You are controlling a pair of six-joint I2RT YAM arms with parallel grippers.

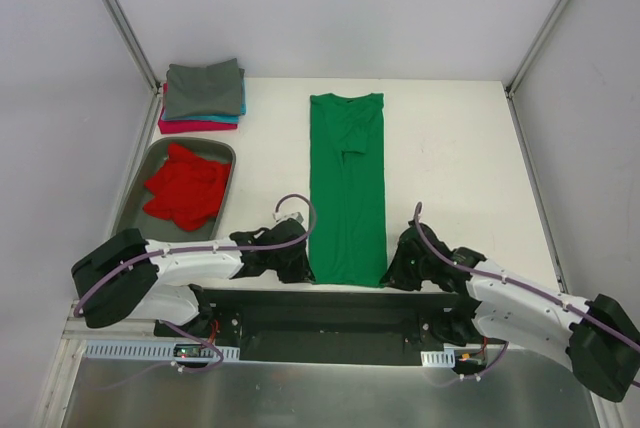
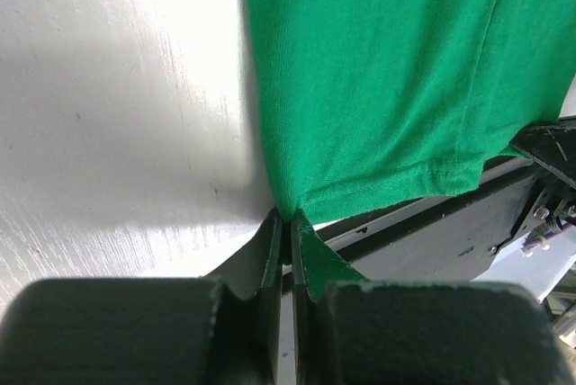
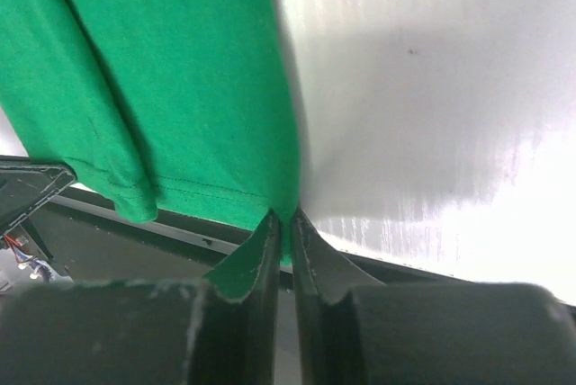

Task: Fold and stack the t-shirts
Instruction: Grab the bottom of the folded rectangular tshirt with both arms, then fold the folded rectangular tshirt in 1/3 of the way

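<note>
A bright green t-shirt (image 1: 347,188) lies folded into a long strip down the middle of the table, collar far, hem near. My left gripper (image 1: 296,266) is shut on the hem's near left corner (image 2: 290,214). My right gripper (image 1: 397,270) is shut on the hem's near right corner (image 3: 286,214). A crumpled red t-shirt (image 1: 186,186) lies in the grey tray (image 1: 225,151). A folded stack with a grey t-shirt (image 1: 204,87) on top, teal (image 1: 241,108) and pink-magenta (image 1: 197,126) beneath, sits at the far left.
The tray stands left of the green shirt, in front of the stack. A black base plate (image 1: 330,320) runs along the table's near edge between the arms. Metal frame posts (image 1: 120,23) rise at the back corners.
</note>
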